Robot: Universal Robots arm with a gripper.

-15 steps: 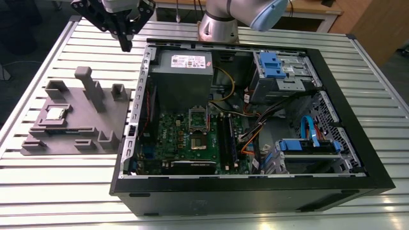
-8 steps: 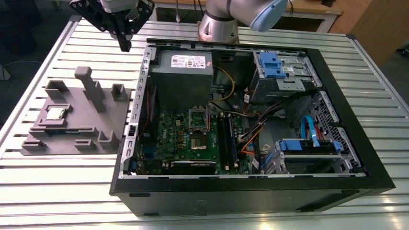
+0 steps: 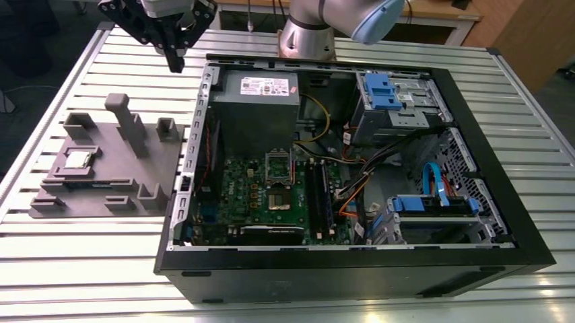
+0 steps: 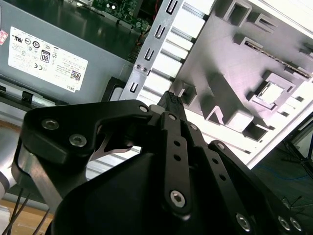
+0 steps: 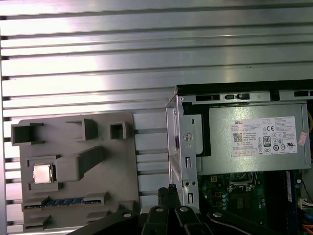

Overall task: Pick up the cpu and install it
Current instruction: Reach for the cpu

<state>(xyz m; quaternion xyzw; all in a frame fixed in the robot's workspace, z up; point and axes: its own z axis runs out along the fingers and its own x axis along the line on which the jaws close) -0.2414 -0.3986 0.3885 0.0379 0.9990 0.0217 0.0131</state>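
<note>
The cpu [image 3: 79, 159] is a small shiny silver square lying in a recess of the grey plastic fixture [image 3: 134, 171] on the exterior view's left. It also shows in both wrist views, cpu [image 5: 42, 173] and cpu [image 4: 271, 93], flat in its pocket. My black gripper [image 3: 175, 62] hangs well above the table near the case's back left corner, apart from the cpu, fingers pressed together on nothing. Its tips show as gripper [image 5: 167, 191] and gripper [image 4: 171, 99]. The motherboard socket [image 3: 279, 168] sits inside the open computer case [image 3: 503, 168].
The case holds a grey power supply [image 3: 256, 94], drive bays with blue clips [image 3: 386, 91] and loose cables [image 3: 359, 175]. The fixture has a tall upright post [image 3: 126, 121] and several raised blocks. A ribbed metal table [image 3: 72, 269] carries everything.
</note>
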